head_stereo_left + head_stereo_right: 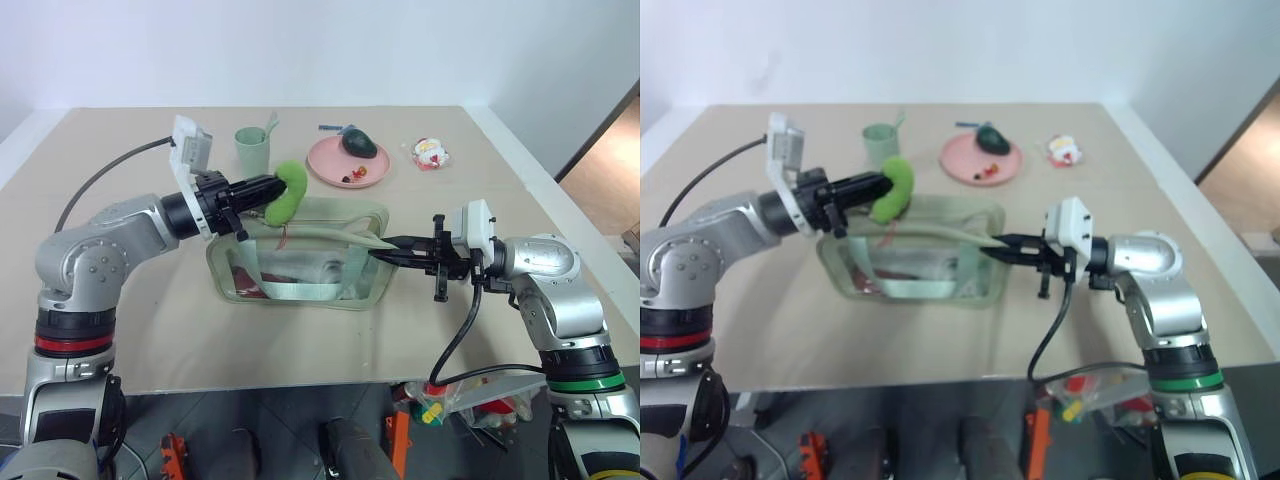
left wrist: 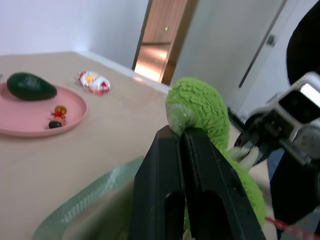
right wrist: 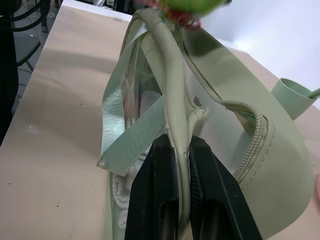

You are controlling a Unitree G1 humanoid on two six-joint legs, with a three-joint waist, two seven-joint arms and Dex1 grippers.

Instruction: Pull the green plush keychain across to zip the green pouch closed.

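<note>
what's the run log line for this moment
left gripper: shut on green plush keychain | right gripper: shut on green pouch edge | zipper: partly open

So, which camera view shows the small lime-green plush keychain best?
The left wrist view: the small lime-green plush keychain is large there, pinched by the left hand. The head views show it small; the right wrist view shows its edge.

Silver arms, black cables, white wrist cameras
</note>
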